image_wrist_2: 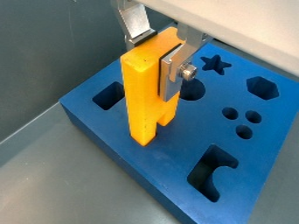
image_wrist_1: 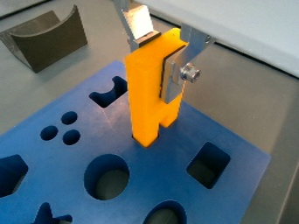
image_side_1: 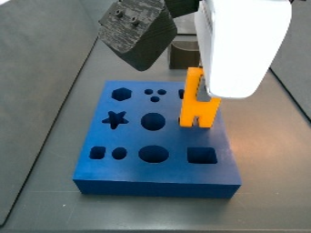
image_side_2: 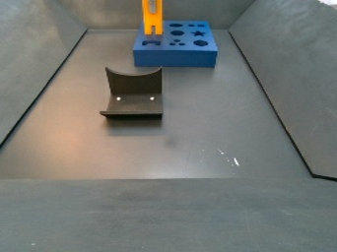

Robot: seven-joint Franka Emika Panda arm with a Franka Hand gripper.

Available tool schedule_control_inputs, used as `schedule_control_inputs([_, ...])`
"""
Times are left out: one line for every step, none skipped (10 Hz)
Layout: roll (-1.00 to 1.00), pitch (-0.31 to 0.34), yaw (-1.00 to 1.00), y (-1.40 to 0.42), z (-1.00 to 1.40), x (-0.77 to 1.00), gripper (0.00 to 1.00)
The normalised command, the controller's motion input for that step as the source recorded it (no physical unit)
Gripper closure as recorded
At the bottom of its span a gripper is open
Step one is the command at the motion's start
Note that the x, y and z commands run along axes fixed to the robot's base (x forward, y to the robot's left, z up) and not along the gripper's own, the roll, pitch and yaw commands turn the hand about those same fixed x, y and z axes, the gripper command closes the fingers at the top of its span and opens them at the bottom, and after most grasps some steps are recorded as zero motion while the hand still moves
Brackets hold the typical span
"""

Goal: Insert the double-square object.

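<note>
From my end it's a plain grey pen: a matte dark floor (image_side_2: 184,133) with sloped grey walls, left wall (image_side_2: 33,84), right wall (image_side_2: 293,84) and back wall (image_side_2: 112,12). A flat ledge (image_side_2: 158,217) runs along the near edge. The fixture (image_side_2: 132,94) stands mid-floor. A few small glare specks (image_side_2: 224,155) show on the floor, plus a soft warm sheen (image_side_1: 261,136) in a side view. Lighting looks even and dim, and I can't see its source.
</note>
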Motion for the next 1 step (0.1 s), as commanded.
schedule_control_inputs([0.0, 0.0, 0.0, 0.0, 0.0, 0.0, 1.0])
